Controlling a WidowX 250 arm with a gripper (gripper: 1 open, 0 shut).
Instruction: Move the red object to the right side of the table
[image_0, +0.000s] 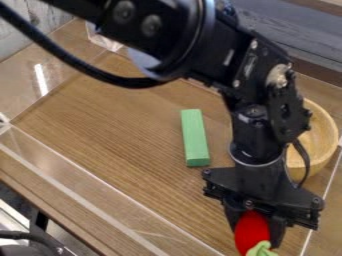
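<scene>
The red object (250, 234), a small strawberry toy with a pale green leafy tip, sits low at the bottom right of the camera view, close to the table's (107, 140) near edge. My gripper (253, 226) points almost straight down and is shut on it, black fingers on either side. Whether the strawberry touches the wood I cannot tell. The black arm fills the upper middle of the picture and hides part of the tabletop behind it.
A flat green rectangular block (195, 136) lies in the middle of the table, left of the arm. A wooden bowl (322, 136) stands at the right edge, partly behind the arm. Low clear acrylic walls (54, 165) border the tabletop.
</scene>
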